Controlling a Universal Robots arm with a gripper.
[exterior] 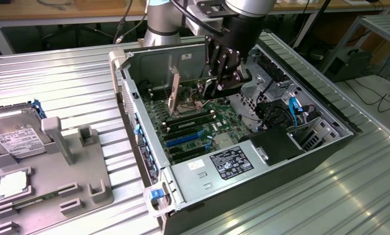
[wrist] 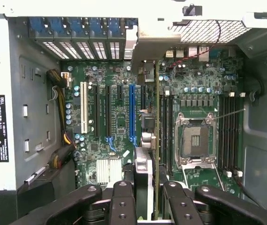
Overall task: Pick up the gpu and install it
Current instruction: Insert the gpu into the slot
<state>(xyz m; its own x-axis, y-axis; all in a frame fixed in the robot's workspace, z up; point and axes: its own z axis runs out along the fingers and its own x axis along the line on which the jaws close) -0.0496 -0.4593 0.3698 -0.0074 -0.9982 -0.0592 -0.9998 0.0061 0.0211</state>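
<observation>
Pincer (wrist: 149,190) clamped on gpu (wrist: 155,140); card upright, edge-on over motherboard (wrist: 119,117) inside case (exterior: 182,191), between blue slot (wrist: 132,112) and CPU socket (wrist: 195,140); seating unclear; best approach, I judge: card square to slot, bracket at case's rear wall, even downward press.

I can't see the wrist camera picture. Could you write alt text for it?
The black pincer grips the gpu, a thin card seen edge-on, over the green motherboard inside an open computer case. An empty processor socket lies to one side of the card, a long blue slot to the other.
</observation>
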